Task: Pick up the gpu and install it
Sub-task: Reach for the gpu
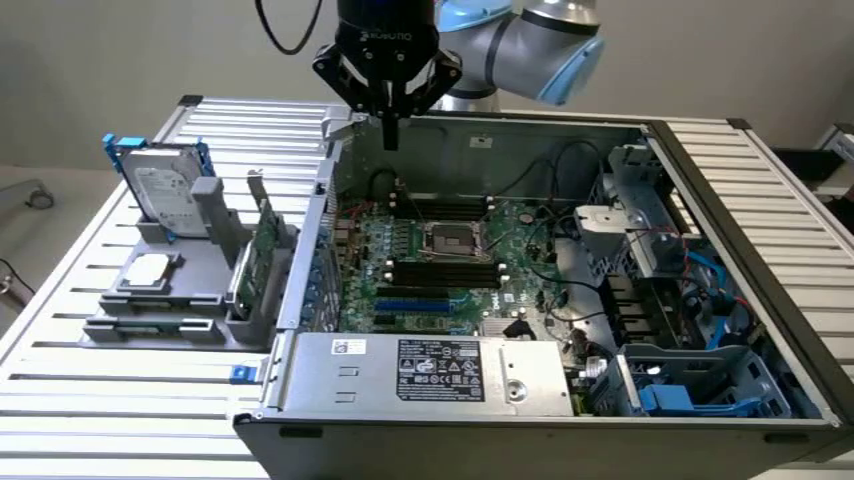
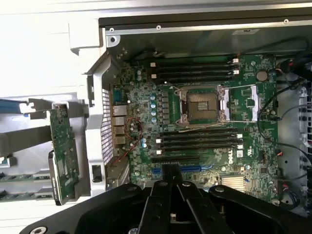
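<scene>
Bench of pale ribbed metal point(image 1: 134, 400) carries a large open dark computer case point(image 1: 534, 440) and, at the exterior view's left, a grey plastic holder point(image 1: 160, 325).

Nearest inside the case lies a silver boxy power supply with a white label point(image 1: 427, 370). Beyond it spreads the green motherboard point(image 1: 427, 250), with its square metal processor socket point(image 1: 447, 240) at the middle and long thin black memory slots point(image 1: 434, 272) on either side of it.

In the holder, just outside the case's wall, the gpu point(image 1: 260, 255), a small flat expansion card with a green circuit board face, stands upright on edge. In the wrist view the gpu point(image 2: 63, 146) shows edge-on in its grey slot, well apart from the end effector. Farther back in the same holder a silver hard drive in a blue frame point(image 1: 167, 195) stands upright; what may be a second drive point(image 1: 147, 270) lies flat in front of it, though that is hard to make out.

The black end effector point(image 1: 390, 140) hangs high above the motherboard. Its fingers are pressed together and pinch nothing. In the wrist view the end effector point(image 2: 170, 169) points down over the motherboard's expansion slots point(image 2: 195, 168), clear of the board.
</scene>
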Available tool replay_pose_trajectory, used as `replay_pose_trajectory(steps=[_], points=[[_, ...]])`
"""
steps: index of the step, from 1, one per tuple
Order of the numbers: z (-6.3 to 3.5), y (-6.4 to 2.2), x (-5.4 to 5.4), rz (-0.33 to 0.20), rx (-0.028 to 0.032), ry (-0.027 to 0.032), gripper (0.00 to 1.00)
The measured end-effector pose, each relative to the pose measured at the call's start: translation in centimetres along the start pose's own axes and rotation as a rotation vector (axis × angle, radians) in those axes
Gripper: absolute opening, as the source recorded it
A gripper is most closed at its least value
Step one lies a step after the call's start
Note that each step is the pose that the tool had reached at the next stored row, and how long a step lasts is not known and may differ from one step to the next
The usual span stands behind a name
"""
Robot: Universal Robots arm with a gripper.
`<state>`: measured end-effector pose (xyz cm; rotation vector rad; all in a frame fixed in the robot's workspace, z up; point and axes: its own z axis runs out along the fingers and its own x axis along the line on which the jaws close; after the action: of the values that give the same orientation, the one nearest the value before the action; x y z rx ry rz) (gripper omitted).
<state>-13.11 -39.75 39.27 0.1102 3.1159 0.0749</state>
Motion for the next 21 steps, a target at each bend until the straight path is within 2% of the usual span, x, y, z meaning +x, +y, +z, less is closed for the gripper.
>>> replay_pose_trajectory(steps=[9,17,21], points=[[0.05,0.78,4.1,0.000,0.0004,-0.0002,0.11],[0.20,0.63,7.7,0.000,0.0004,0.0001,0.11],[0.38,0.49,9.5,0.000,0.0006,0.0023,0.11]])
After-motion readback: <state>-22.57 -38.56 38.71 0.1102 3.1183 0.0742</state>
